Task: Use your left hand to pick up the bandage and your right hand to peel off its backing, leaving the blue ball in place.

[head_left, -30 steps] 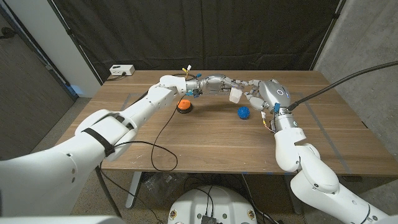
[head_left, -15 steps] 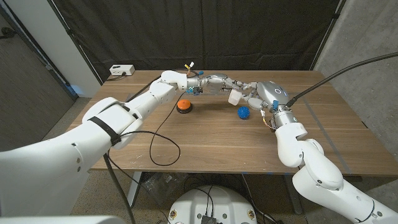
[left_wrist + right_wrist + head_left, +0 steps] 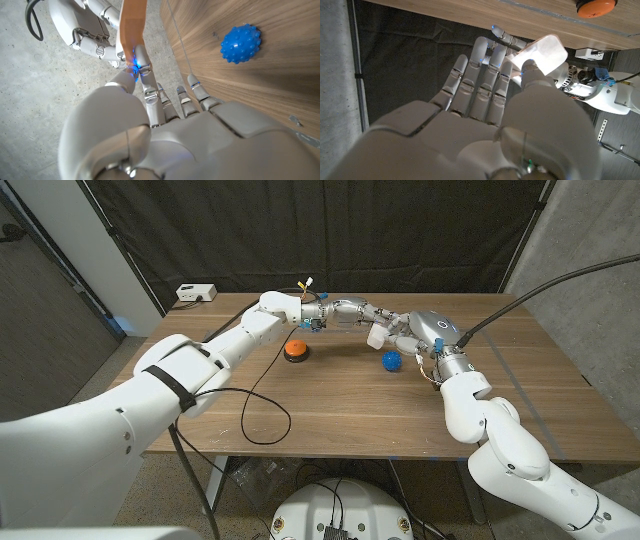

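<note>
Black curtain behind wooden table (image 3: 330,405). Orange button (image 3: 296,350) near far edge. Left hand (image 3: 352,313) pinching bandage (image 3: 378,336) aloft, long axis hanging down from fingertips. Right hand (image 3: 418,332) just beside, thumb and fingers clamped on white backing tab; peel away from left. Ball (image 3: 391,360) on table, directly beneath, untouched.

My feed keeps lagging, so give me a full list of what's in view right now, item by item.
bandage: one, tan strip with white backing, held in the air between the two hands above the table
blue ball: one, blue, spiky, on the table near the right hand
button: one, orange on a black base, mid-table
box: one, white, far left corner
table: one, wooden
left hand: fingers pinching the bandage
right hand: fingers on the bandage's white backing
</note>
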